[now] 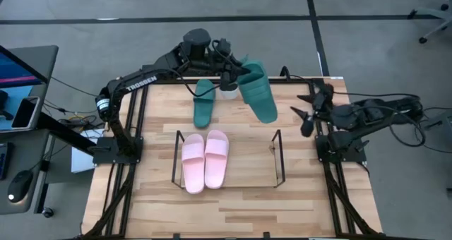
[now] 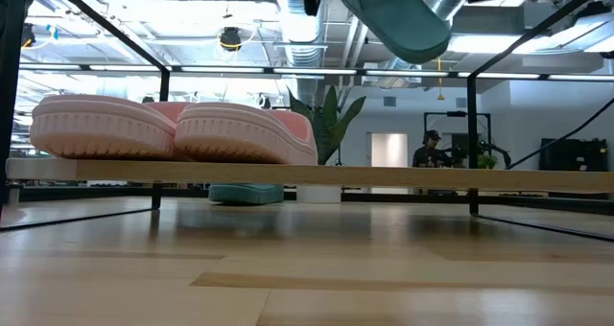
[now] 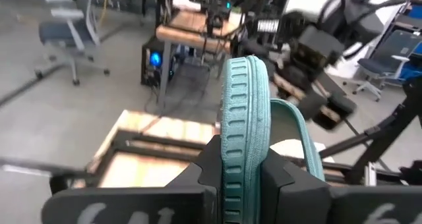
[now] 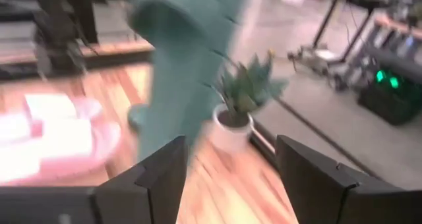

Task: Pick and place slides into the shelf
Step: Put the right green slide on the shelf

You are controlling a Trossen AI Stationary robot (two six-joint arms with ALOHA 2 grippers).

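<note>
My left gripper (image 1: pixel 232 75) is at the table's far middle, shut on a dark green slide (image 1: pixel 258 93) held in the air; that slide also shows at the top of the low view (image 2: pixel 403 19). A second green slide (image 1: pixel 203 102) lies flat on the table at the far side. Two pale pink slides (image 1: pixel 205 160) lie side by side on the left half of the black wire shelf (image 1: pixel 279 159). My right gripper (image 1: pixel 305 109) hovers open at the table's right edge, with nothing between its fingers (image 4: pixel 165 178). My left gripper pinches the green slide's sole (image 3: pixel 242 151) between its two fingers, one finger (image 3: pixel 211 165) on one flat face and the other (image 3: pixel 285 178) on the strap's face. The fingers come about level from the table's far left. The slide stands on edge, reaching forward, clear of the table.
A small potted plant (image 4: pixel 241 95) in a white pot stands on the table's far middle, below the held slide. The shelf's right half (image 1: pixel 251 162) is bare. A black metal frame (image 1: pixel 134 127) edges the table. A person (image 2: pixel 427 149) sits far off in the room.
</note>
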